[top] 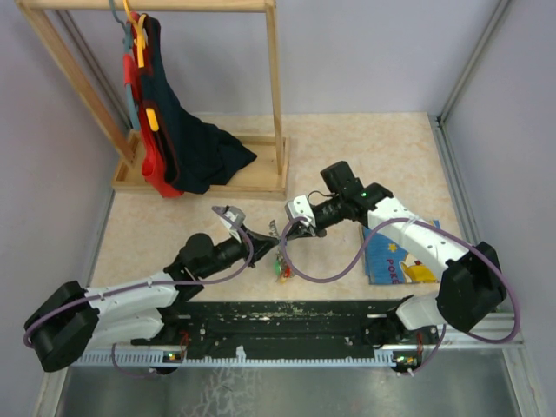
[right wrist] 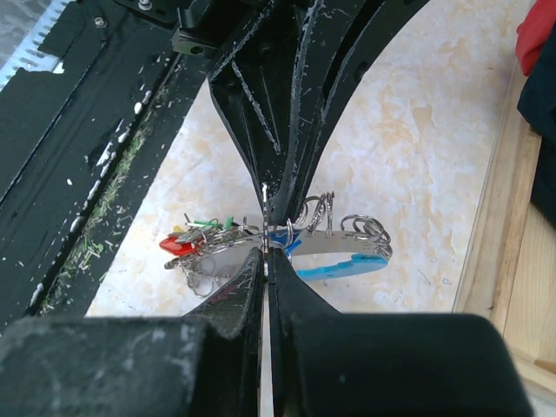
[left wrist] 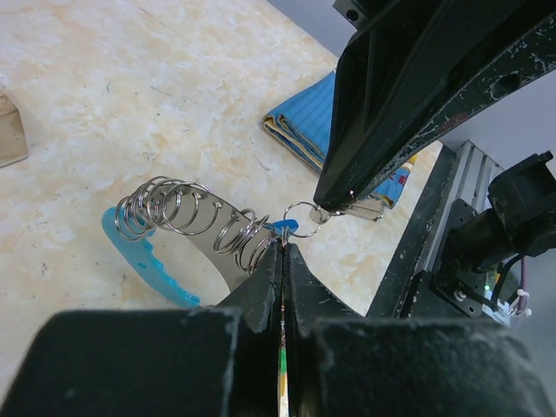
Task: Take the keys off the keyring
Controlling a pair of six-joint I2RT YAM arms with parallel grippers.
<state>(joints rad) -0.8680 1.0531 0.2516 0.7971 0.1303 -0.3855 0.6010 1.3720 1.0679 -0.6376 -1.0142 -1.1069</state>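
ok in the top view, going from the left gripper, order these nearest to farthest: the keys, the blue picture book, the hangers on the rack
From the left gripper:
1. keys, nearest, hanging just below it on the side of the arm bases.
2. blue picture book, lying flat off to its right.
3. hangers, farthest, up on the top bar of the wooden rack, at the back left.
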